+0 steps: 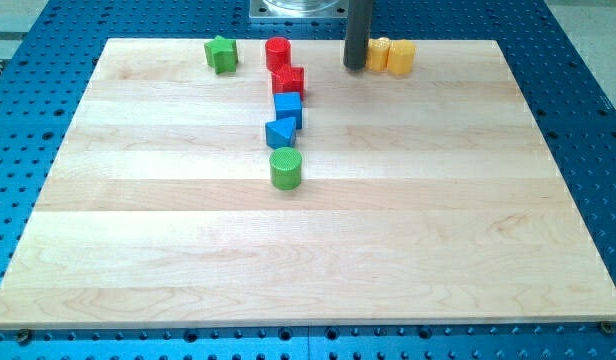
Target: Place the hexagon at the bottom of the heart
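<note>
Two yellow blocks stand side by side, touching, at the view's top edge of the wooden board (188,250). The left one looks like the heart (378,52) and the right one like the hexagon (401,57). My dark rod comes down from the view's top, and my tip (355,67) rests on the board just left of the yellow heart, close against it. The hexagon is on the far side of the heart from my tip.
A green star (221,54) and a red cylinder (278,51) sit at the top left. Below the cylinder run a red star (289,80), a blue cube (288,107), a blue triangle (280,131) and a green cylinder (285,168).
</note>
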